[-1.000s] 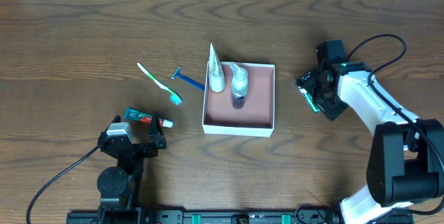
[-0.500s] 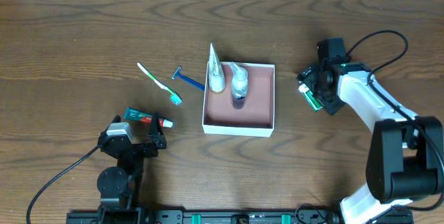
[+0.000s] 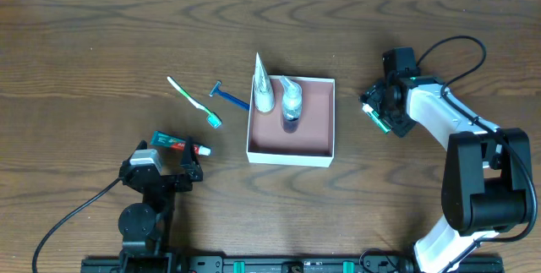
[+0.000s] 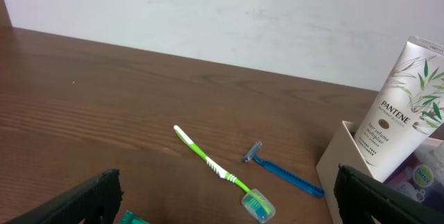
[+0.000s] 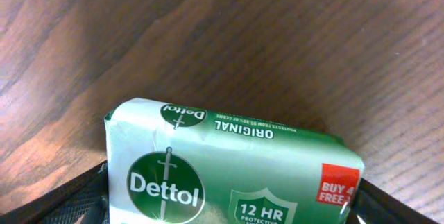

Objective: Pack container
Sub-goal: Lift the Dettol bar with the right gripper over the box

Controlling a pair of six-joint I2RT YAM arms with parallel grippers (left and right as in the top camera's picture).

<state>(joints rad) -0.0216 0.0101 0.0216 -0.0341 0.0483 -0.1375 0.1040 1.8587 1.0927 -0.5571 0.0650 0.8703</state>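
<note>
Overhead, the container (image 3: 289, 156) sits near the middle of the table (image 3: 101, 36) with its open top up, between the two arms. A Pantene tube (image 3: 263, 83) stands at its back left corner and a small clear bottle (image 3: 291, 100) is just beside the tube, inside the box. The rest of the pink floor is bare.

Left of the box, on the wood, lie a blue razor (image 3: 228, 96) and a green-and-white toothbrush (image 3: 193, 101), near each other but apart. A toothpaste tube (image 3: 179, 144) lies nearer the left gripper (image 3: 161, 170). That gripper's fingers (image 4: 97, 197) are spread wide with nothing between them — the left wrist view looks past them at the toothbrush, the razor and the box's left wall.

The right gripper (image 3: 380, 114) is right of the box, low over a green Dettol soap bar (image 5: 229, 175) lying on the wood. Its fingers (image 5: 59, 200) stand on either side of the bar, close to its ends — whether they press on it I cannot tell.
</note>
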